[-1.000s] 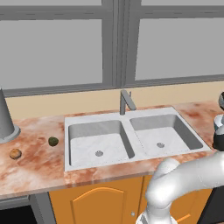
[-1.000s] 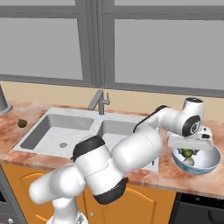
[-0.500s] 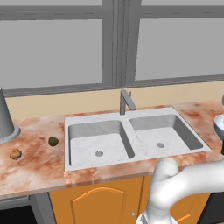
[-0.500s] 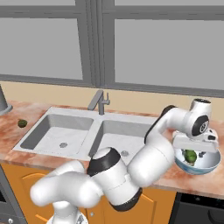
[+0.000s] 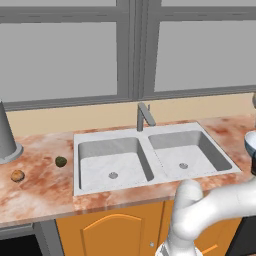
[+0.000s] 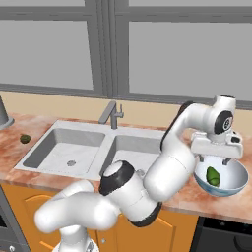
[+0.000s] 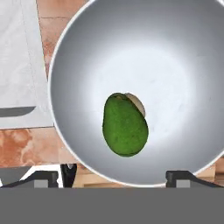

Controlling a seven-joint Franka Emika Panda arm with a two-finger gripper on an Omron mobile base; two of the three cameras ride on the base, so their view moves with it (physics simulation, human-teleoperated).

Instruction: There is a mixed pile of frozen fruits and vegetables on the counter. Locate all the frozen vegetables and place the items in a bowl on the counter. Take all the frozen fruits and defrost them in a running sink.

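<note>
End effector [image 6: 217,158] is held directly above the bowl [image 6: 236,183], at the far right end of the tabletop [image 5: 45,187], right of the sink [image 5: 150,160]. Jaws are seen spread wide in the hand view, one tip at each lower corner, with nothing between them. Green piece [image 7: 125,125] lies loose on the bowl floor, long axis running roughly up and down in the hand view, narrow end uppermost. Mushroom [image 7: 135,102] is partly hidden behind it, touching. Both vegetables are judged delivered.

Two fruits are left on the far side: olive ball [image 5: 61,161] just left of the sink's left basin, orange ball [image 5: 17,175] further left and nearer the front edge, the two near each other but apart. Grey pot [image 5: 7,140] stands behind them. Whole width of the sink is thus set between end effector and fruits; a long leftward sweep, or a drive of the base, is likely called for. Olive ball is the nearer. Being round, neither piece dictates a grasp direction.
</note>
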